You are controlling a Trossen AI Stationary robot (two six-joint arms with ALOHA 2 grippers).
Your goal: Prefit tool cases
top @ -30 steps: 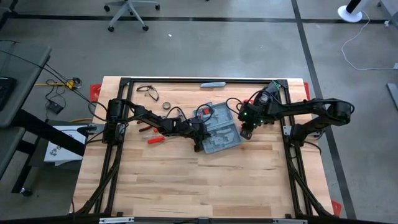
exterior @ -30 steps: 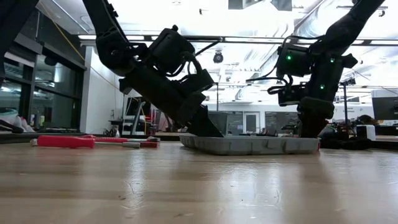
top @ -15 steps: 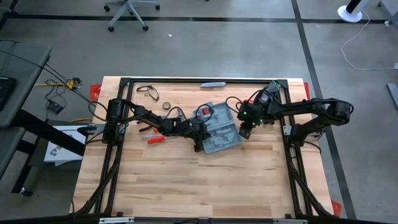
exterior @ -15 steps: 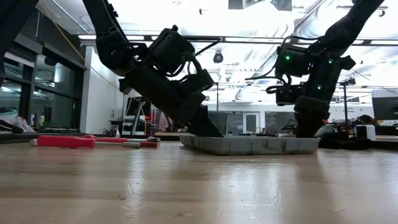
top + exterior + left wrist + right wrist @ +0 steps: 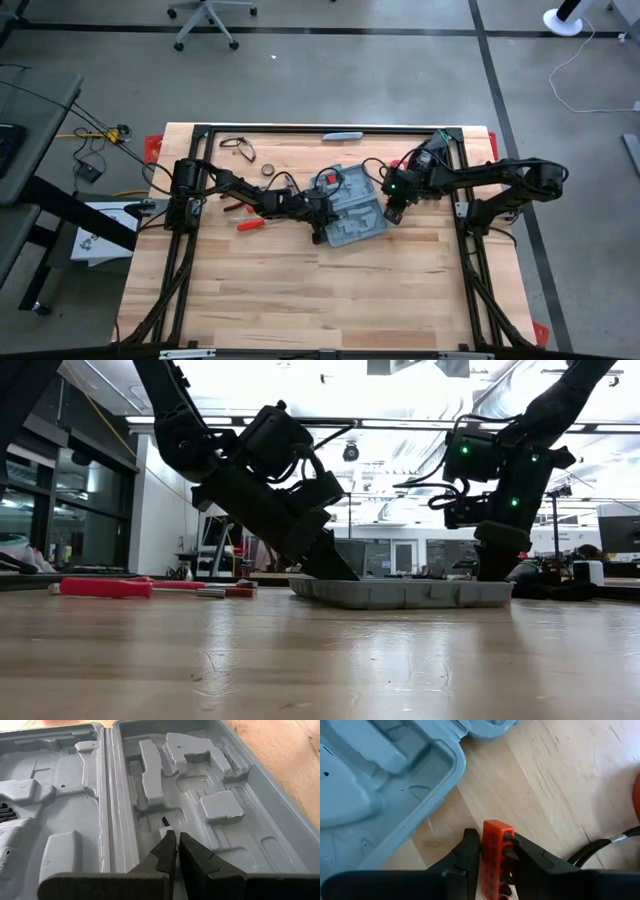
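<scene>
Grey concrete floor all round the wooden worktop (image 5: 300,290). Open case (image 5: 352,208) lies near its middle, toward the back edge. Left gripper (image 5: 174,845) sits closed inside it; right gripper (image 5: 492,851) straddles a red bit holder (image 5: 496,857) beside it.

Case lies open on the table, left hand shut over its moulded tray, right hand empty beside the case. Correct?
Not quite: the right hand is not empty. The right wrist view shows it part open around a small orange-red block with a row of holes, over bare wood beside the case. The rest holds: the case lies open on the table, and the left hand is shut over its moulded tray.
</scene>
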